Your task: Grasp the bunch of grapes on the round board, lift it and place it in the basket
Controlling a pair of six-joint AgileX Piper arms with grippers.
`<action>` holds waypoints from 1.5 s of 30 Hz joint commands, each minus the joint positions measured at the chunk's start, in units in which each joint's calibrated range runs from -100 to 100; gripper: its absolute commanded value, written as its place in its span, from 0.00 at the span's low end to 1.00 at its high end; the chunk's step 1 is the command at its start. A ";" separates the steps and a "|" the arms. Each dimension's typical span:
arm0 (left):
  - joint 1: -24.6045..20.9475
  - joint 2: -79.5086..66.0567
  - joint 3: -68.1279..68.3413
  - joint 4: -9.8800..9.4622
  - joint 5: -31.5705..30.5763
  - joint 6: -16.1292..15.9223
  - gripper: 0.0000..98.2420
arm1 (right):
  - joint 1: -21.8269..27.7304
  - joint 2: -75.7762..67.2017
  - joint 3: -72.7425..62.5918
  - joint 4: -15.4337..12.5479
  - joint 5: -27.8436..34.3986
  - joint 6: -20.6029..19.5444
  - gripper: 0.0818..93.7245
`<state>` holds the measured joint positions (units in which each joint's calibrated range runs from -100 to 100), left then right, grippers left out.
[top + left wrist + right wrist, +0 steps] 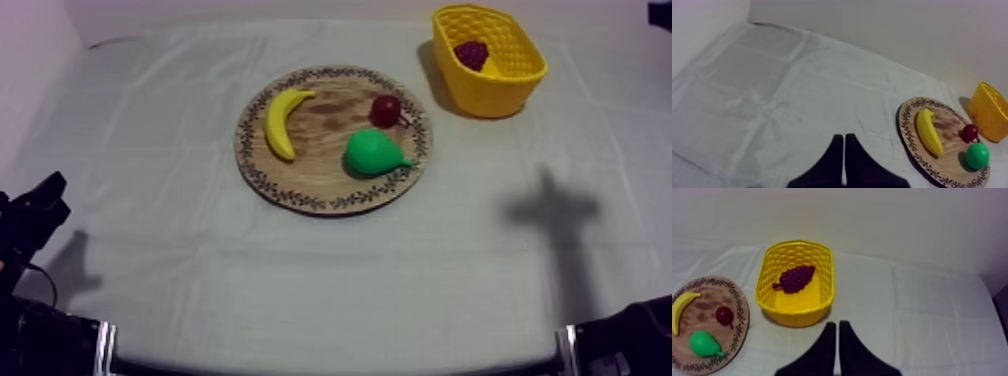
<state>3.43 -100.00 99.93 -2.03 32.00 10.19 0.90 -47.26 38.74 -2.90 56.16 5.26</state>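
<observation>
Two hands, each with its black fingers pressed together into a narrow wedge and nothing between them. The left hand hangs over bare bench, well apart from the fruit. The right hand hangs high above the table, well to the right of the yellow basket, pointing at its near wall.

Inside that basket lies the bunch of grapes, flat on the floor. Its stem points toward the wall on the board's side, though whether it touches that wall I cannot quite tell. Beside the basket sits the wooden board, which carries a banana, a pear and a small red fruit, and no grapes.

I judge the task done, so the danger from here is undoing it. The right hand is well clear of the basket, but a move back down to it or a low sweep could catch the wall or rim. The basket looks light and would likely slide or tip, spilling the bunch. A second risk is a mistaken new pick. The small red fruit is near the grapes in colour and sits at the board's edge nearest the basket, so a fresh reach could go for it.
</observation>
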 commanded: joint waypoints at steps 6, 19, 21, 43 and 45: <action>0.01 0.00 -0.04 0.01 0.01 -0.01 0.00 | -1.15 -8.86 11.35 -0.56 -0.98 1.41 0.00; 0.01 0.00 -0.04 0.01 0.01 -0.01 0.00 | -4.19 -23.61 31.56 2.28 -10.72 -2.29 0.00; 0.01 0.00 -0.04 0.01 0.01 -0.01 0.00 | -4.35 -26.32 35.41 2.95 -13.59 -3.45 0.00; 0.01 0.00 -0.04 0.01 0.01 -0.01 0.00 | -4.27 -46.91 60.22 -2.49 -23.95 3.65 0.00; 0.01 0.00 -0.04 0.01 0.01 -0.01 0.00 | -4.27 -47.72 60.58 -2.71 -22.86 3.78 0.00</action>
<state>3.43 -100.00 99.93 -2.03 32.00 10.19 -3.35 -94.68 99.25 -5.51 32.82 8.99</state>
